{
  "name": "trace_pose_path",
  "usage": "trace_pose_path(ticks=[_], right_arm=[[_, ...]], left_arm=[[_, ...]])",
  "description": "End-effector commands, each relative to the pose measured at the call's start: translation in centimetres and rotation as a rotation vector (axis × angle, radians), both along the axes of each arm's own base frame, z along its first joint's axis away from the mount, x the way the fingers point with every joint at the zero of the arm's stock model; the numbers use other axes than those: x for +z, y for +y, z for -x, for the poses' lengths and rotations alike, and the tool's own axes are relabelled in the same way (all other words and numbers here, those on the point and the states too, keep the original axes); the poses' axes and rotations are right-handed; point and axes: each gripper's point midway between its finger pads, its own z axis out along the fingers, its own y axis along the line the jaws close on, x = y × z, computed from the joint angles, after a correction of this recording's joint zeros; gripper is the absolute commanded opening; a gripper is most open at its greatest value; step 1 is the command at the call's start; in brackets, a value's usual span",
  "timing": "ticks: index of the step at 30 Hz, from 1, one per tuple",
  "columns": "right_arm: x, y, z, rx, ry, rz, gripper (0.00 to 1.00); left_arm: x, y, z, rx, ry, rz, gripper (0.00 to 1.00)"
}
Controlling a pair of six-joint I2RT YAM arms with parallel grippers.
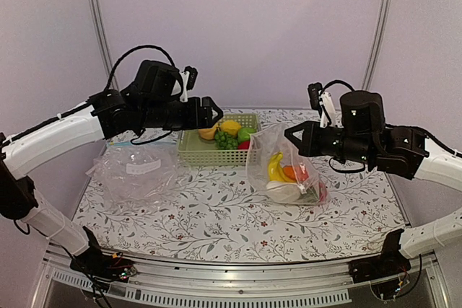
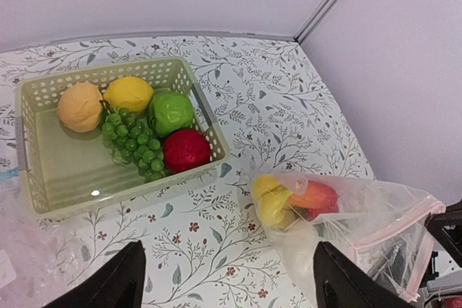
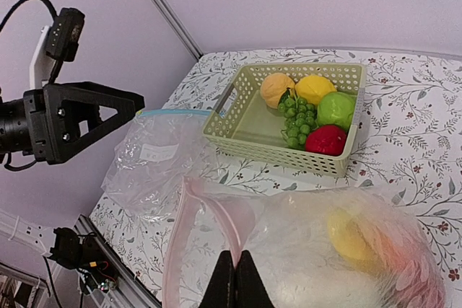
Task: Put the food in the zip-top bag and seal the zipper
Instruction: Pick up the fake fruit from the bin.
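From the top view, the zip-top bag (image 1: 289,167) stands right of centre on the worktop (image 1: 216,214). Its mouth is lifted toward my right gripper (image 1: 292,137), and its belly sags under a banana (image 1: 275,167) and a white piece (image 1: 284,191). I judge the film light, limp and slippery, so the stiffer mouth edge is the only sound place to take it. My left gripper (image 1: 216,112) hangs over the basket (image 1: 216,155) with its fingers spread and nothing between them. A second clear bag (image 1: 133,167) lies flat at the left, well apart. In the left wrist view, the basket holds a peach (image 2: 79,106), lemon (image 2: 128,94), green fruit (image 2: 170,112), grapes (image 2: 137,142) and red apple (image 2: 186,149). These look hard, glossy and light, and liable to squirt out of a pinch, so I would take the round ones across the middle and the grapes across the bunch. Here the bag's long axis runs from its loaded bottom nearest the basket to the mouth at the lower right. The pink zipper (image 2: 401,230) crosses that axis. From the right wrist, my fingers are clenched tight on what looks like the bag's upper edge just beside the strip. The strip curls away to the left, so the mouth gapes up and toward the left arm.
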Motion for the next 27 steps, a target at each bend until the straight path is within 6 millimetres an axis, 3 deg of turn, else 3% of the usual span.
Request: trace_pose_path(ticks=[1,10,18,27], right_arm=[[0.3,-0.7,0.2,-0.015,-0.02,0.007,0.0],[0.2,-0.8,0.2,-0.012,-0.026,0.014,0.0],[0.2,-0.7,0.1,-0.012,-0.028,0.02,0.0],[0.0,-0.9,0.0,-0.023,-0.027,0.022,0.0]], left_arm=[[-2.5,-0.2,-2.1,0.062,0.067,-0.003,0.8],[-9.2,0.2,-7.7,0.205,0.166,-0.014,0.75],[-13.2,-0.9,-12.4,0.28,0.187,-0.001,0.7],[-18.9,-1.0,-16.0,0.324,0.255,-0.086,0.69]])
